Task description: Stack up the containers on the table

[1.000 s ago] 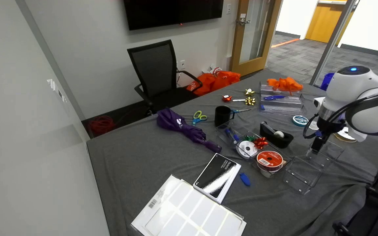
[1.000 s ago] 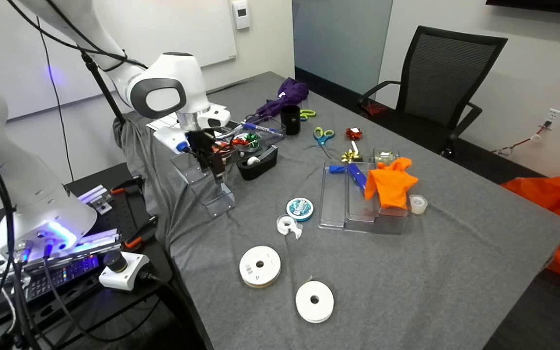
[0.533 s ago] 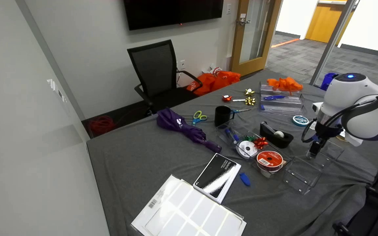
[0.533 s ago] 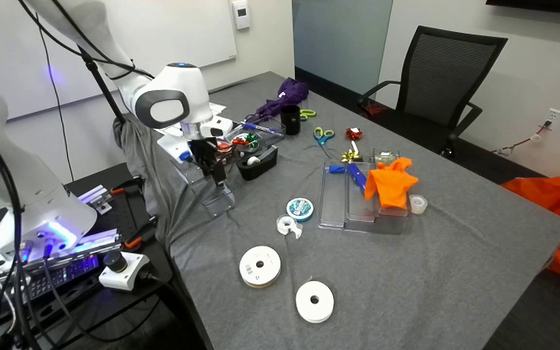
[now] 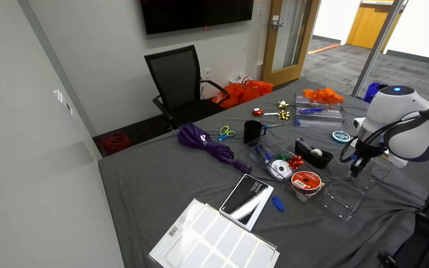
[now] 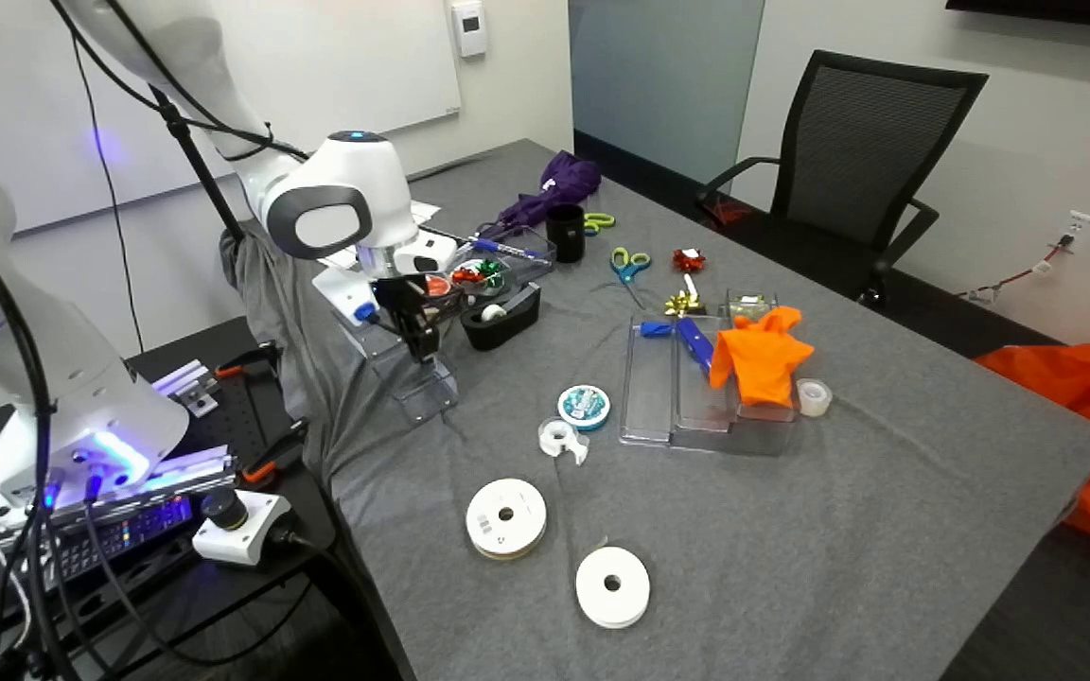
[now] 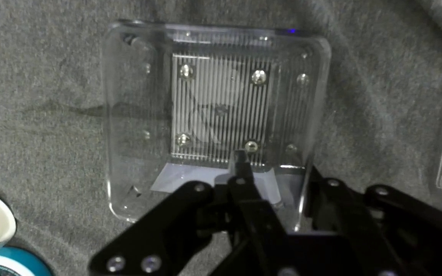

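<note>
Two fingers (image 7: 243,188) of the claw (image 7: 276,163) stood apart, one over the inside of a clear container (image 7: 221,124), the other just outside its side wall. The arm (image 6: 346,189) was bent at the wrist, the claw aimed down at a slight tilt. Another clear container (image 5: 343,199) sat just beside. The edge of the counter (image 6: 838,549) ran near both on the arm's side, while a narrow gap parted them from the black tape dispenser (image 5: 313,157).
</note>
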`<action>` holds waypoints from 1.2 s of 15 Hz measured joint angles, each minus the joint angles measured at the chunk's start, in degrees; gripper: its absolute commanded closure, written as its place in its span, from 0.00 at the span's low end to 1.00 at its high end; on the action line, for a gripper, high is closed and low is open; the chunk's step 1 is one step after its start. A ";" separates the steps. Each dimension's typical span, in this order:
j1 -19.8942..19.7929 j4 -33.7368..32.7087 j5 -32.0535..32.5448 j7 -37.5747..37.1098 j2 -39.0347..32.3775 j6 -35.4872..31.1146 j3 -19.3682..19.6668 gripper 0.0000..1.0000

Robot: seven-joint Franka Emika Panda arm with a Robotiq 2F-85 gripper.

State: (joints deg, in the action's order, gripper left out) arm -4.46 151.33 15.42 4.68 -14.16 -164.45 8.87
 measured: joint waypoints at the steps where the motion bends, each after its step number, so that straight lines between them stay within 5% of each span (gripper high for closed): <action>1: 0.00 -0.01 -0.67 0.43 0.00 -0.04 -0.10 1.00; 18: 0.68 0.95 -3.66 2.25 4.74 2.92 -1.07 0.99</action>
State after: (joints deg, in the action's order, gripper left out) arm -3.77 152.28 11.76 6.92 -9.42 -161.53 7.80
